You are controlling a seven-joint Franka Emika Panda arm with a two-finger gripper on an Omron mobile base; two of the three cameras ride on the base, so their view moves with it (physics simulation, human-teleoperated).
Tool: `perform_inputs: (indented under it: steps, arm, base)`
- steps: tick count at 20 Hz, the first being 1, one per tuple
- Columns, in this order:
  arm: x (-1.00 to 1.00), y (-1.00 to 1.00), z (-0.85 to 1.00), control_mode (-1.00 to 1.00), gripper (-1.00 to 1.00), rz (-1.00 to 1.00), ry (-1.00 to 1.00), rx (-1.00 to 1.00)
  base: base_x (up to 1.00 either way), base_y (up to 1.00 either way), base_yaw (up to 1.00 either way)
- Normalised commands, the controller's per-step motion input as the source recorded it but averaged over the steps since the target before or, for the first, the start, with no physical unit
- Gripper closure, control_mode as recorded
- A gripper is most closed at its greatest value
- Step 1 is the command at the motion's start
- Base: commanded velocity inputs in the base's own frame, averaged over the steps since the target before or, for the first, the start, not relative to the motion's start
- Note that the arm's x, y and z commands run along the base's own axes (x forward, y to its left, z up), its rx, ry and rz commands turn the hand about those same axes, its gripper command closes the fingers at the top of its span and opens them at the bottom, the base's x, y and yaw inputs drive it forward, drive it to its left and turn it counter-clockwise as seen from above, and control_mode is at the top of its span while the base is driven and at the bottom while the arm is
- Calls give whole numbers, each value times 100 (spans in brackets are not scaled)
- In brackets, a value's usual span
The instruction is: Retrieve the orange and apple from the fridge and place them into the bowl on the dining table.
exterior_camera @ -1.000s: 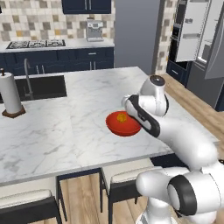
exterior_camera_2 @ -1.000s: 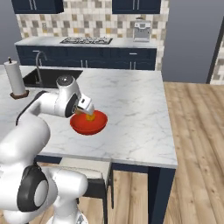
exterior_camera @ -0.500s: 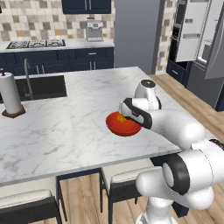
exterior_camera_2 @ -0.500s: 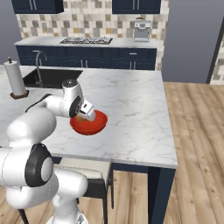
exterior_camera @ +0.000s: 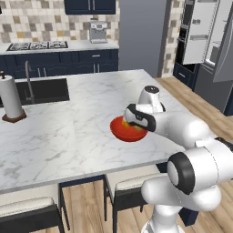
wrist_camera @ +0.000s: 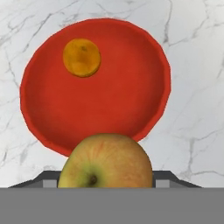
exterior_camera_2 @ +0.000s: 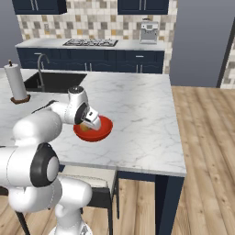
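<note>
Left base view: saw the white arm bent low over the marble dining table [exterior_camera: 68,132], gripper [exterior_camera: 133,124] poised directly above the red bowl [exterior_camera: 123,133]. Bowl sat near the table's front edge, well apart from the sink [exterior_camera: 40,89] and the paper towel roll [exterior_camera: 11,98] at the far left. Glimpsed a bit of yellow-orange fruit at the bowl's rim beneath the hand; could not tell which fruit. Noted the fridge [exterior_camera: 210,41] at the far right with a door swung open, white shelves showing. Spotted a coffee machine [exterior_camera: 98,32] and cooktop [exterior_camera: 36,45] on the navy back counter.

Right base view: found the gripper [exterior_camera_2: 89,123] over the left part of the bowl [exterior_camera_2: 103,129], hand hiding much of the bowl's inside. Made out a cushioned stool [exterior_camera_2: 89,176] tucked under the table edge just below.

Hand view: looked straight down into the bowl [wrist_camera: 131,87]. Saw the orange [wrist_camera: 82,57] resting inside, toward the upper left of the bowl's floor. Saw the apple [wrist_camera: 106,162], yellow-green with a red blush, held between the fingers at the bottom of the picture, above the bowl's near rim and not yet inside. Fingers themselves mostly hidden behind the apple, jaws partly spread around it.
</note>
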Motion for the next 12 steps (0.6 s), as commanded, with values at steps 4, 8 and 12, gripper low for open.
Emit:
perform_inputs:
  steps: [4, 8, 12]
  arm:
    - [4, 0, -26, -100, 100, 0, 0, 0]
    - [4, 0, -24, -100, 100, 0, 0, 0]
    - [1, 2, -15, -100, 100, 0, 0, 0]
  base:
    - [0, 0, 0]
    - [0, 0, 0]
    - [0, 0, 0]
